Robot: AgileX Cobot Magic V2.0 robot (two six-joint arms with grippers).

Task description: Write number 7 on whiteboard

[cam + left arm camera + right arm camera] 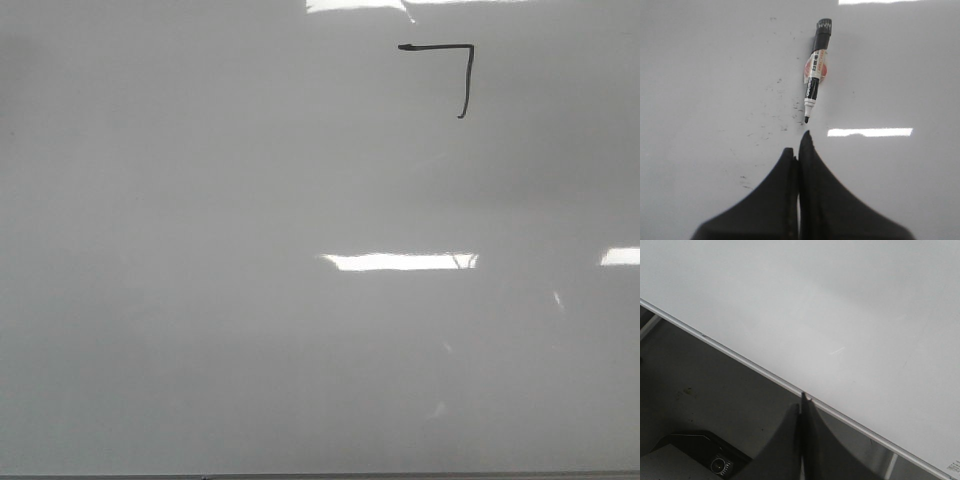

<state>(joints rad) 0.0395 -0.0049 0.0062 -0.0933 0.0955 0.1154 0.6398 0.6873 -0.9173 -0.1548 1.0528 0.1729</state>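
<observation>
A black number 7 [455,72] stands drawn near the top of the whiteboard [220,250], a bar with a stroke down from its right end. No gripper shows in the front view. A black marker [815,70] with its cap off lies flat on the whiteboard [710,90] in the left wrist view, its tip pointing toward my left gripper [799,147], which is shut and empty a short way from it. My right gripper [801,402] is shut and empty, hanging over the metal edge of the whiteboard [840,305].
Small ink specks [775,105] dot the board beside the marker. A reddish round thing [816,71] lies under the marker. Beyond the board's metal rim [740,360] lies a dark floor with a black device [715,460].
</observation>
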